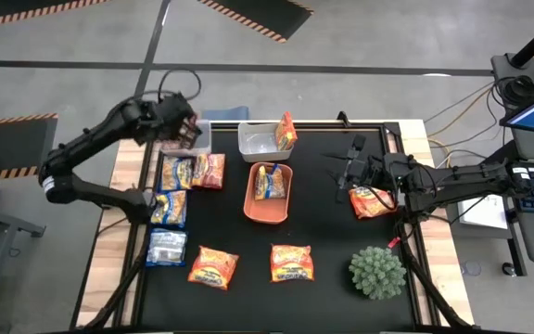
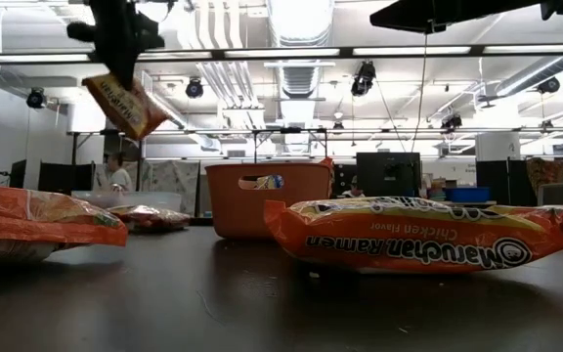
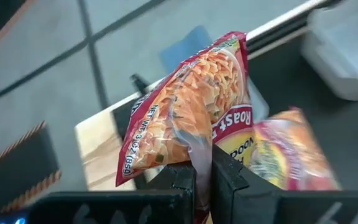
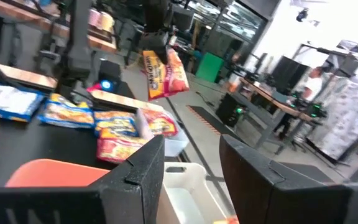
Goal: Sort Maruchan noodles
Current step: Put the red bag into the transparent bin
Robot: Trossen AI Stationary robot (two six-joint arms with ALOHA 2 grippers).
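A red noodle packet [image 3: 191,118] is held high over the far left of the worktop [image 1: 332,213], pinched only at its edge by the left claw [image 3: 202,180], so it could slip and be dropped.

Bare black mat [image 1: 327,218] lies open between the orange tray [image 1: 268,193] and the spiky green plant [image 1: 376,272].

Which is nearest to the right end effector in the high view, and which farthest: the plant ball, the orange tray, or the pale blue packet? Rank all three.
Measured from the right end effector:
1. Orange tray, just to its left at mid-table.
2. Plant ball, toward the front right corner.
3. Pale blue packet, far across at the front left edge.

The first two are fairly close; the packet is clearly last.
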